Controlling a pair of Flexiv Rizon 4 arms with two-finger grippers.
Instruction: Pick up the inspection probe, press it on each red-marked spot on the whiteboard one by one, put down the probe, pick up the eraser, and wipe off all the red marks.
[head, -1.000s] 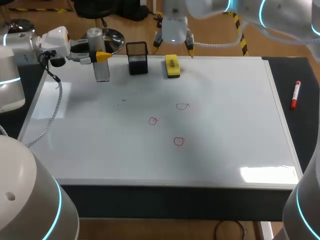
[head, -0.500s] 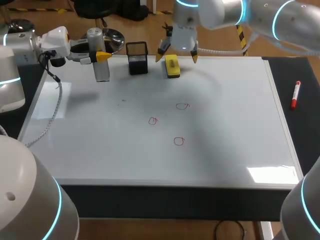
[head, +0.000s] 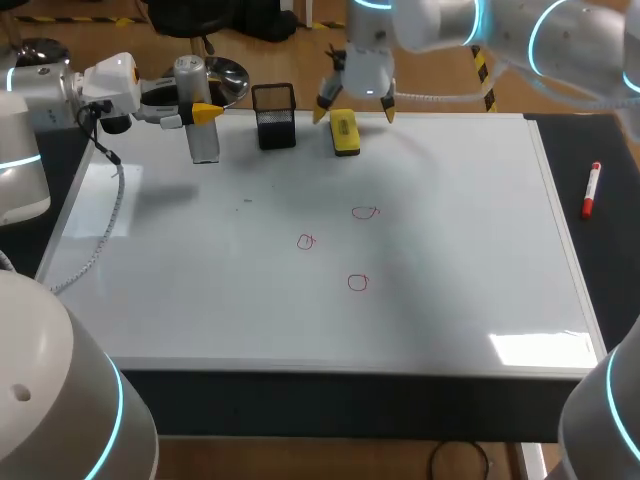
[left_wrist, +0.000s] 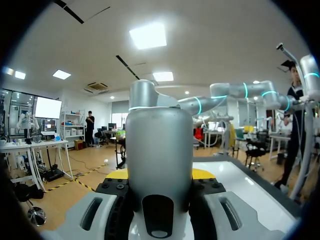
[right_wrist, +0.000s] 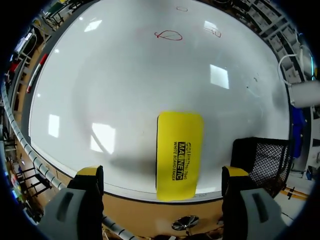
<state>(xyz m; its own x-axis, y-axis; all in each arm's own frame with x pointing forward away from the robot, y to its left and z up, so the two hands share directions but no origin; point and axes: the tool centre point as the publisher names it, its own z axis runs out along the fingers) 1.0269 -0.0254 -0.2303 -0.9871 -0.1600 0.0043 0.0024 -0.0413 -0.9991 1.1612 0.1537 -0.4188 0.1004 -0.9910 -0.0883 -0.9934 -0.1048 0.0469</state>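
Note:
In the head view my left gripper (head: 204, 112) is at the whiteboard's (head: 480, 250) back left corner, shut on the upright grey inspection probe (head: 203, 142). The left wrist view shows that probe (left_wrist: 159, 150) clamped between the yellow tips of my left gripper (left_wrist: 160, 175). The yellow eraser (head: 345, 131) lies at the back edge, with my right gripper (head: 355, 108) open above it. In the right wrist view the eraser (right_wrist: 179, 155) lies between the wide-apart fingers of my right gripper (right_wrist: 162, 174), touching neither. Three red marks (head: 366, 212) (head: 306, 241) (head: 358, 283) sit mid-board.
A black mesh holder (head: 275, 116) stands between the probe and the eraser; in the right wrist view the holder (right_wrist: 260, 160) is close beside one finger. A red marker pen (head: 591, 190) lies on the dark table to the right of the board.
My right gripper has come down a little to straddle the eraser, still open. The left arm and probe have not moved.

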